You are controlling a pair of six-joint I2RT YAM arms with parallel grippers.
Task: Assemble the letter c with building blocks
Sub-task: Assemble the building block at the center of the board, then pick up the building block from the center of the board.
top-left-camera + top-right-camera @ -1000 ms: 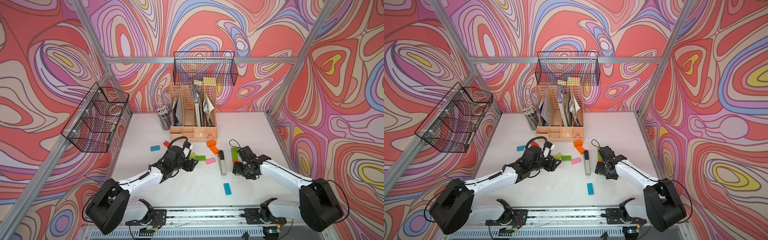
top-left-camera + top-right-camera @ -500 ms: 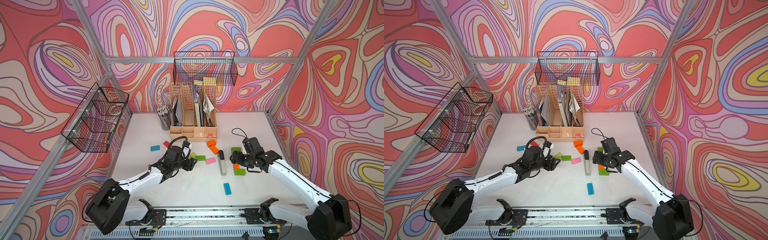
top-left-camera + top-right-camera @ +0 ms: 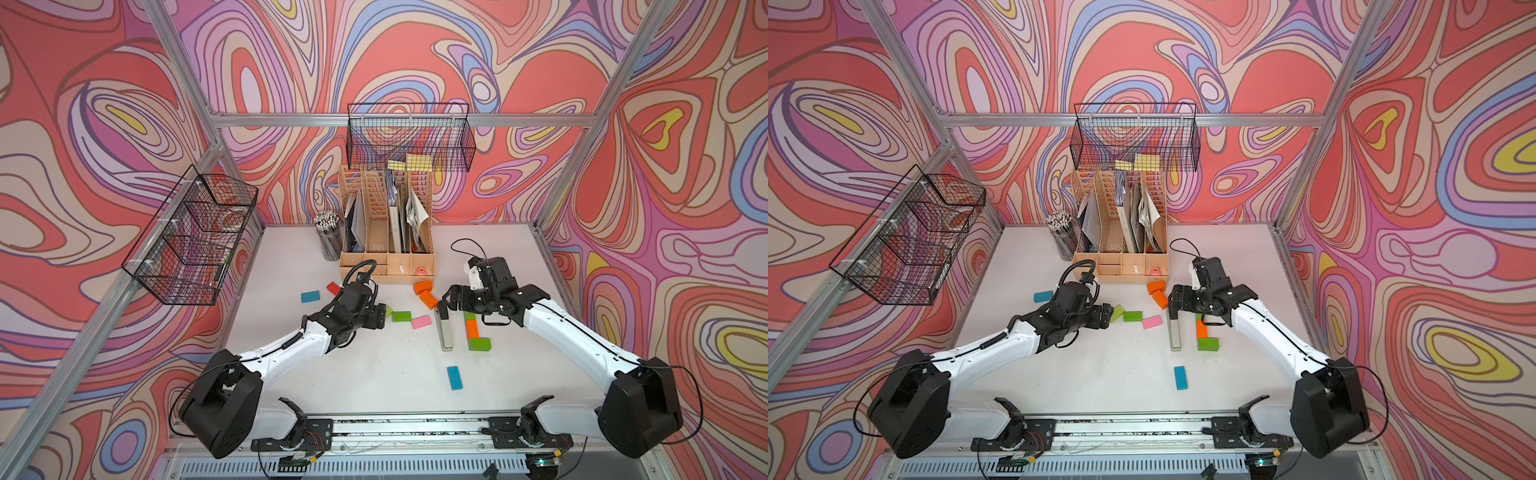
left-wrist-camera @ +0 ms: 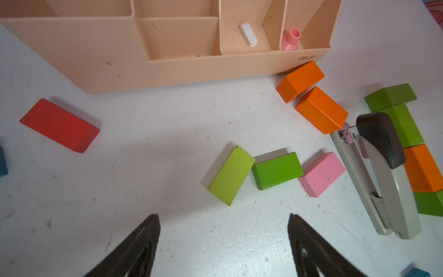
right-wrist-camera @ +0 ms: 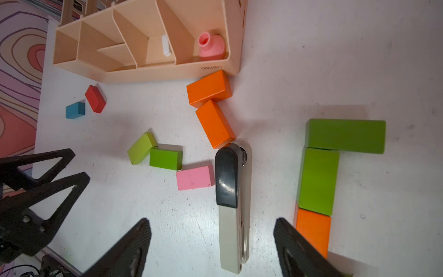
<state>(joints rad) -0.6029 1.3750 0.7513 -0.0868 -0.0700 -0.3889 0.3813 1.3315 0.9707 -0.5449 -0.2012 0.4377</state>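
Left claw (image 4: 223,215) and right claw (image 5: 211,219), ribbed black wedges, gape empty; blocks (image 4: 276,170) smooth, rectangular.

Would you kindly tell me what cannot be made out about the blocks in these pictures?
- Right wrist view: the letter c, past its orange block, is cut off by the picture edge and the right gripper.
- Both top views: its green end is hidden under the right gripper.
- Left wrist view: blue block cut by the edge.

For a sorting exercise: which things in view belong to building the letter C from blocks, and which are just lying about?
Job in hand: loose blocks; letter c.
Lying about: stapler; desk organiser; pencil cup; wire baskets.
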